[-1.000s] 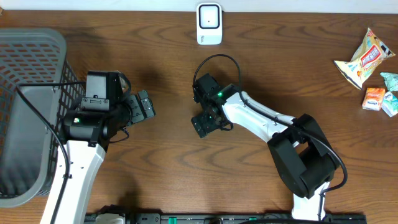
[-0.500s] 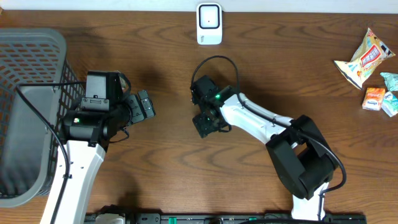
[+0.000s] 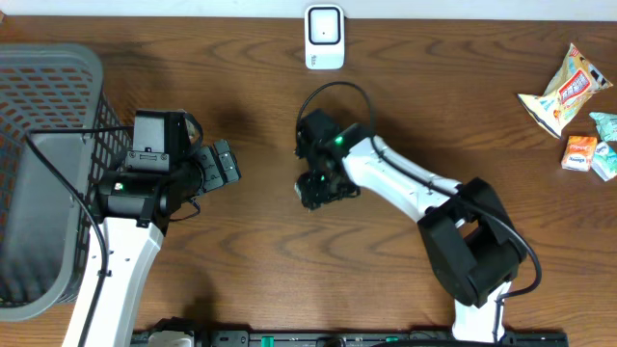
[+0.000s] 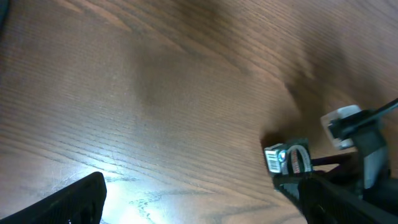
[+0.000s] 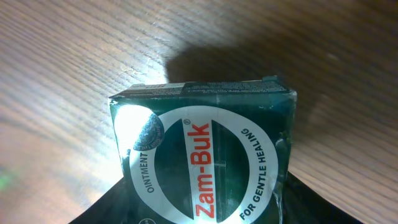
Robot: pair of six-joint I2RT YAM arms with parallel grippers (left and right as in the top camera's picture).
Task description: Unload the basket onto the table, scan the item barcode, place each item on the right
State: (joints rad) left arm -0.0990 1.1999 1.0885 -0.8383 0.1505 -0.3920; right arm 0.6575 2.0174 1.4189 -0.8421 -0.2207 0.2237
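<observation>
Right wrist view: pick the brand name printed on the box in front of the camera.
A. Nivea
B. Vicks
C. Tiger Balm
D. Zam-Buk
D: the dark green box shows "Zam-Buk" in red letters on its white ring, with "OINTMENT" printed to the left.

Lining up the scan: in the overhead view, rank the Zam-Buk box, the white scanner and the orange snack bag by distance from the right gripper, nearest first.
1. Zam-Buk box, at the fingertips of the right gripper.
2. White scanner, top centre of the view.
3. Orange snack bag, far right edge.
</observation>
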